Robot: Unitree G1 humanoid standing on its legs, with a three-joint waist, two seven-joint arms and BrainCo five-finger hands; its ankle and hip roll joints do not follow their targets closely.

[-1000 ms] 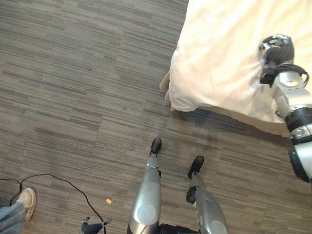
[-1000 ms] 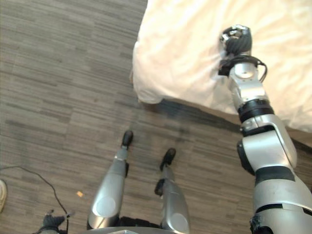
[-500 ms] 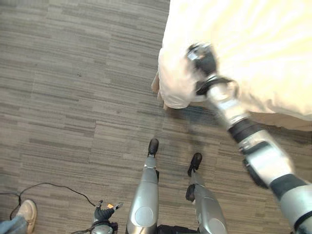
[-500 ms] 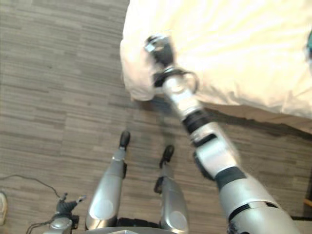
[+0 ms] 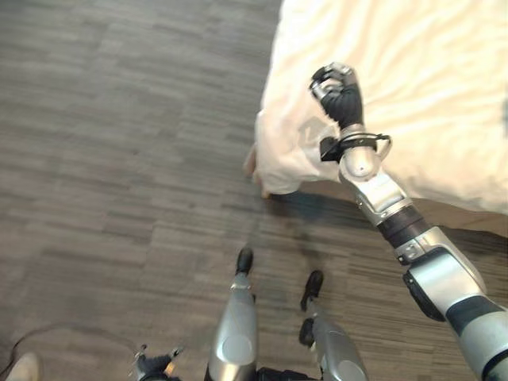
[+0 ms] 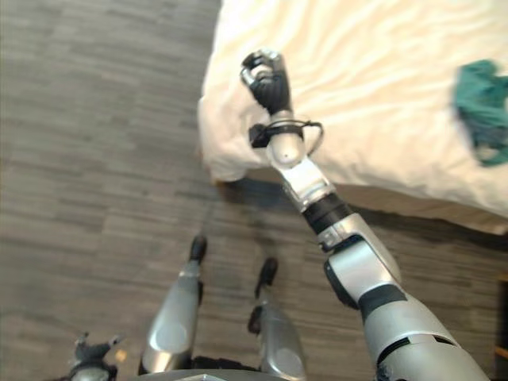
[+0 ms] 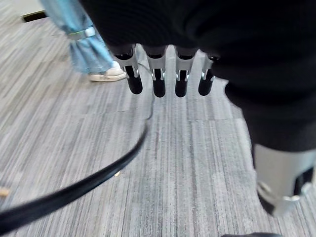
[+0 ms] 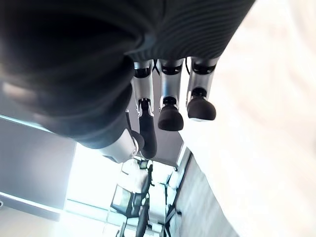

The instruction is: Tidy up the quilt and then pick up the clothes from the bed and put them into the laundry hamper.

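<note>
Our right hand [image 6: 267,78] has swung from the bed's side to the quilt [image 6: 381,87] corner at twelve o'clock, fingers curled, holding nothing. So the quilt tidying is likely not finished. The green clothes [image 6: 482,109] lie at two o'clock, untouched. Our left hand [image 7: 168,79] hangs low, fingers relaxed.

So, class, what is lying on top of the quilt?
A teal garment lies on the quilt. The right robot hand hovers over its corner. Whatever the quilt covers is hidden.
</note>
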